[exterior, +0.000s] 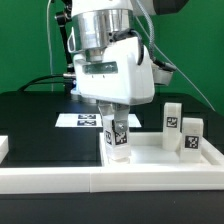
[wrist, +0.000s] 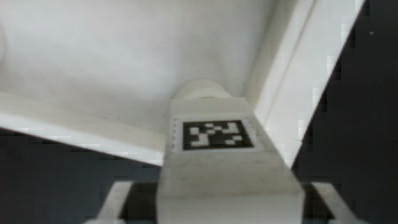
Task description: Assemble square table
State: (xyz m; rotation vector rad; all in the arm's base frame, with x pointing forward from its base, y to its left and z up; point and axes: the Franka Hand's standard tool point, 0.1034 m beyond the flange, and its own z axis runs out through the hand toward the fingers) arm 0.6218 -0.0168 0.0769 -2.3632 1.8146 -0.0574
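My gripper (exterior: 118,138) is shut on a white block leg (exterior: 119,146) with a black-and-white tag and holds it upright over the near left corner of the white square tabletop (exterior: 152,152). In the wrist view the leg (wrist: 215,140) stands between my fingers (wrist: 125,203), tag facing the camera, with the tabletop's inside (wrist: 125,70) and raised rim (wrist: 294,70) beyond it. Two more tagged legs (exterior: 172,117) (exterior: 192,136) stand at the tabletop's right side. Whether the held leg touches the tabletop I cannot tell.
The marker board (exterior: 82,120) lies on the black surface behind my gripper. A long white rail (exterior: 90,182) borders the front of the black surface. A white block (exterior: 3,148) sits at the exterior view's left edge.
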